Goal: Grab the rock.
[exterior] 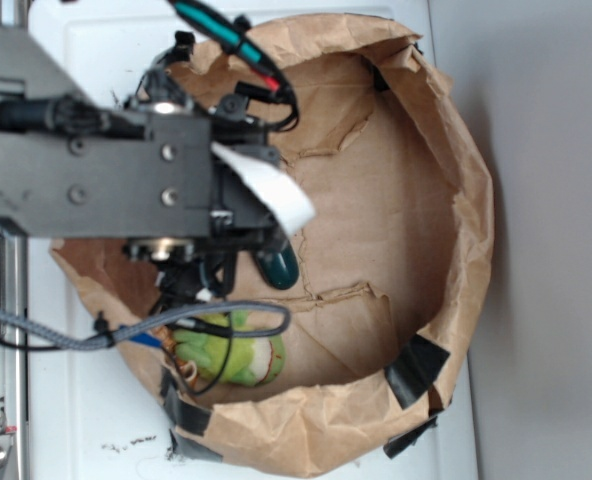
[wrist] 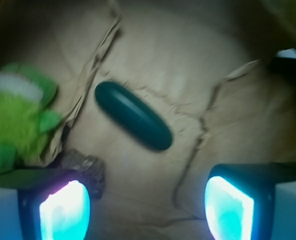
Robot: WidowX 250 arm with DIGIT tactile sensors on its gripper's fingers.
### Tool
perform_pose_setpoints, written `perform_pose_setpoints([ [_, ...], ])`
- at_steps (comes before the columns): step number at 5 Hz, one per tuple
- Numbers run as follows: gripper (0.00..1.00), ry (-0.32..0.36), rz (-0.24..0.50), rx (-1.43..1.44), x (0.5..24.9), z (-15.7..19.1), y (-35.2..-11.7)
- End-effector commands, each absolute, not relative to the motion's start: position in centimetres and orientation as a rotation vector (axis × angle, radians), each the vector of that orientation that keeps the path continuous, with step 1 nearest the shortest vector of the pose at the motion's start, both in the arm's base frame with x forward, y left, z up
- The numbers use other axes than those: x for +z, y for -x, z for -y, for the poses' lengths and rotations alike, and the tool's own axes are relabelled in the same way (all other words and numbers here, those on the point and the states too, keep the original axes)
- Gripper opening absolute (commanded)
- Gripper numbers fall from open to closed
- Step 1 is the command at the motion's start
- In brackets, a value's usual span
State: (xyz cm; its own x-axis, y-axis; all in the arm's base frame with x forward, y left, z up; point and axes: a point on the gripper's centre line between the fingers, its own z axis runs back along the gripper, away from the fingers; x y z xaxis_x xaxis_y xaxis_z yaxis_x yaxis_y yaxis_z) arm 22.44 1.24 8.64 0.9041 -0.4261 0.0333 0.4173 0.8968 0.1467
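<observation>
Exterior view. Brown paper enclosure (exterior: 456, 150), crumpled walls taped at the seams, standing on a white worktop (exterior: 86, 430). Robot arm (exterior: 96, 170) reaches over the enclosure's left side and hides much of the floor there. Dark green capsule (exterior: 279, 265), only its end showing just below the arm. Lime-green plush toy (exterior: 231, 355) against the enclosure's lower-left wall, under a looping cable (exterior: 236, 315). Rock: not visible here, hidden beneath the arm. End effector: covered by the arm body; its state cannot be told from this view.

Wrist view. End effector (wrist: 148, 210) spread wide, both pads glowing cyan, nothing between them. Rock (wrist: 85, 170), rough and mottled, lies on the paper floor touching or just beside the left-hand finger (wrist: 63, 212), at its outer tip and not within the gap. Capsule (wrist: 133, 115) lies diagonally, ahead of the gap and nearer its centre than the rock. Plush toy (wrist: 15, 115) near the rock, on its far left side.

Risks, as judged. A straight descent would likely put the finger onto the rock or push it away; closing here could catch the capsule instead. The torn paper ridges might snag a fingertip.
</observation>
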Motion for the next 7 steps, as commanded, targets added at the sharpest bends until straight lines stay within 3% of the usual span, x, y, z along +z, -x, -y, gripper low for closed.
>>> perform_pose_setpoints([
  [1, 1.0, -0.09, 0.087, -0.526, 6.9, -0.3, -22.9],
  [4, 1.0, -0.087, 0.043, -0.599, 4.7, 1.5, -22.7],
  [6, 1.0, -0.046, 0.02, -0.597, 7.1, 1.4, -22.0],
  [7, 1.0, -0.049, 0.013, -0.62, 7.2, 1.1, -21.7],
])
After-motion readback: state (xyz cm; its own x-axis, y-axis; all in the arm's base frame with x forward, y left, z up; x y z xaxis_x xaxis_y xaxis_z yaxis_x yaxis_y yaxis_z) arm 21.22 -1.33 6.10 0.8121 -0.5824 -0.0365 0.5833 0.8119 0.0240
